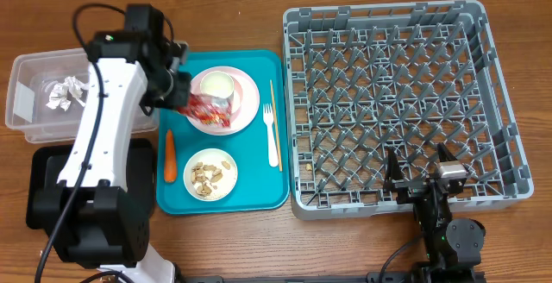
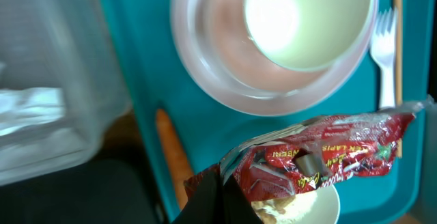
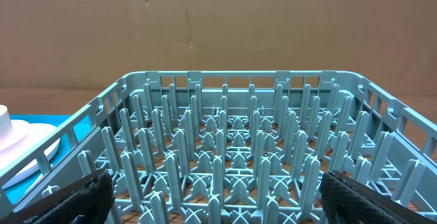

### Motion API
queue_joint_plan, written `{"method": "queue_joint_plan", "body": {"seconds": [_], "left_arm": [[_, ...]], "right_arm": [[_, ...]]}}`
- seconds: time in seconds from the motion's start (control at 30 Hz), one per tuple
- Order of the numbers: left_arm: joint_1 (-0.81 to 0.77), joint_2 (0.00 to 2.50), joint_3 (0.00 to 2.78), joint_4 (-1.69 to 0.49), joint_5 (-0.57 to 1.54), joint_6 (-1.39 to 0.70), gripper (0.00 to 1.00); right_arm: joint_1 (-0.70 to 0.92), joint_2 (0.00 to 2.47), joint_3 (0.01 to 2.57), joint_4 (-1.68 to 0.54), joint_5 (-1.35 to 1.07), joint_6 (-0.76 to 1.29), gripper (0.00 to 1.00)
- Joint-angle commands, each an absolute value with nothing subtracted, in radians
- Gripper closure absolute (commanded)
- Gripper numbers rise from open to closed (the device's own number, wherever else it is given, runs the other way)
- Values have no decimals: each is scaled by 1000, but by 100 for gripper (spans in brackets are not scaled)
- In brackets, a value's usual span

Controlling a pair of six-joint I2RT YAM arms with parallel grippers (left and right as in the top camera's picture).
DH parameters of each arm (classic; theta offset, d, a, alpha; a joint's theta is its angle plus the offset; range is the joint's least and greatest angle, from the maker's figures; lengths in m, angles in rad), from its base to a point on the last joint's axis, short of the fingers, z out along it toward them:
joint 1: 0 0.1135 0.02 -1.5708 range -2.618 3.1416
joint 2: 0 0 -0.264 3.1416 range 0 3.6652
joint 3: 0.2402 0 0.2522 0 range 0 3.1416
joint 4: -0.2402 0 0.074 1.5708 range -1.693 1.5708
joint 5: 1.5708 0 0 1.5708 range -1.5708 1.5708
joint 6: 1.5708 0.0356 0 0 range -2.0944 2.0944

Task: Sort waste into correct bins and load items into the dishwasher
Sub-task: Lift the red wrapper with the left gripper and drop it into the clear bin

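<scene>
My left gripper (image 1: 183, 93) is shut on one end of the shiny red snack wrapper (image 1: 210, 110) (image 2: 328, 152), which hangs over the pink plate on the teal tray. A white bowl (image 1: 216, 87) (image 2: 307, 19) sits on that plate. On the tray lie a white fork (image 1: 272, 135) (image 2: 386, 53), a thin chopstick (image 1: 272, 97), an orange carrot (image 1: 170, 156) (image 2: 171, 152) and a small bowl of beige scraps (image 1: 211, 175). The grey dish rack (image 1: 293, 102) (image 3: 232, 149) stands at the right. My right gripper (image 1: 420, 178) (image 3: 218, 197) is open at its near edge.
The clear tub (image 1: 30, 102) (image 2: 61, 60) at far left holds a crumpled white napkin (image 1: 67, 91). A flat black tray (image 1: 43, 166) lies below it, mostly hidden by my left arm. The teal tray (image 1: 259, 198) sits between the bins and the rack.
</scene>
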State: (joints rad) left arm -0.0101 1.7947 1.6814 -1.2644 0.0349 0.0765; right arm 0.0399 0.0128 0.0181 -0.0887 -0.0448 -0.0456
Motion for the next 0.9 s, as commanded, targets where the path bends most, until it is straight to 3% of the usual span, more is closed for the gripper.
{"method": "queue_joint_plan", "body": {"seconds": [0.0,0.47,0.87], "left_arm": [[33,1802,1759,-1267,-85,-37,96],[261,1806,1724,-1041,-85,-147,96],[282,1809,1545,-744,-226,-47,94]], "right_arm": [[38,5,8,-81,-46,-49,0],[38,5,8,-81,-47,-49,0],[38,5,8,-81,-47,-49,0]]}}
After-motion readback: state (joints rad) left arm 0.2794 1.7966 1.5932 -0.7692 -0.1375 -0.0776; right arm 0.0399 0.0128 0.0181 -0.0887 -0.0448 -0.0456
